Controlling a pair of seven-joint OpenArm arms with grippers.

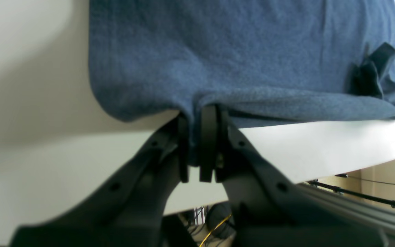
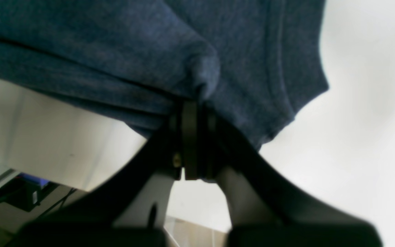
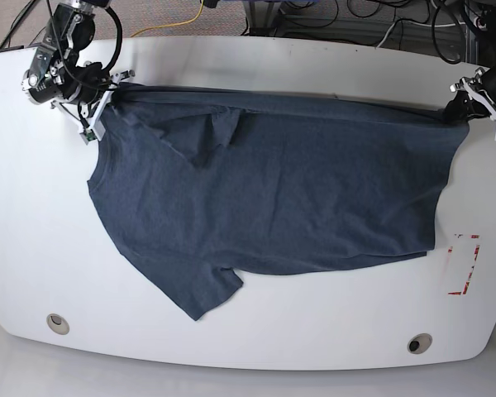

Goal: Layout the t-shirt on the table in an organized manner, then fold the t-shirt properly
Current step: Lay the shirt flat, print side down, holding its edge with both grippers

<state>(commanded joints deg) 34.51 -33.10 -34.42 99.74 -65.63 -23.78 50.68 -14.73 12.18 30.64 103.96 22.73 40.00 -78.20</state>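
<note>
Still layout step imo. Left gripper (image 1: 199,144) and right gripper (image 2: 190,140) both clamped on the t-shirt (image 3: 273,198) edge, cloth stretched btwn them, rest draped on the table (image 3: 256,331). Next prob needs smoothing flat, then release.

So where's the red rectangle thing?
In the base view the red-taped rectangle sits on the table near its right edge, just right of the t-shirt.

The t-shirt (image 3: 273,198) is soft, matt knit cloth, slightly fuzzy where my left gripper (image 1: 201,144) pinches it. My fingers (image 1: 207,137) look like matt black plastic; so does my right gripper (image 2: 190,137). The table (image 3: 256,331) is smooth, glossy white.
</note>
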